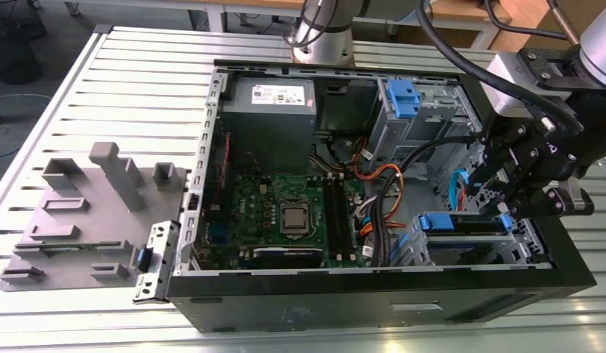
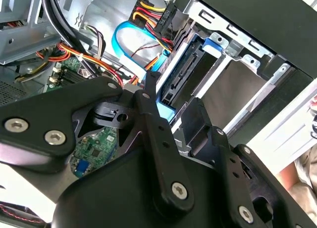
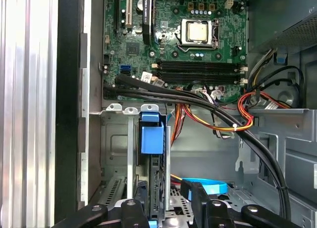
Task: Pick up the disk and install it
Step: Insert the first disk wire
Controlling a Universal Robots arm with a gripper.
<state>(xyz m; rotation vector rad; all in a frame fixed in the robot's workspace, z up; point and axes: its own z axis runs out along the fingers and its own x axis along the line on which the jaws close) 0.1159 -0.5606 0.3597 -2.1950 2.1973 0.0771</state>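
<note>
Nearest in the exterior view, the slatted metal table is carrying an open computer case, whose black wall is facing the camera. Just behind that wall, toward the exterior view's right, a grey drive cage is holding the disk, which is standing on edge inside the cage with its blue bracket running along the upper side. In the first wrist view the disk is showing edge-on under its blue tab. In the second wrist view the disk is turning its dark connector face toward the camera. The black gripper is hanging right over the end of that cage and straddling the disk's bracketed edge in both wrist views. Whether it is clamping the disk or has let it go, I cannot tell. A light-blue flat cable is curling just beyond the disk. Further in, the green motherboard is lying flat on the case floor with a silver processor in its socket, and a bundle of black cables is crossing its edge beside orange and red wires. On the exterior view's left, a grey moulded holder is sitting on the table beside the case. Deeper still, a blue latch is standing in an upper metal cage, next to the grey power supply. Beyond the case, the arm's base is rising from the table.
</note>
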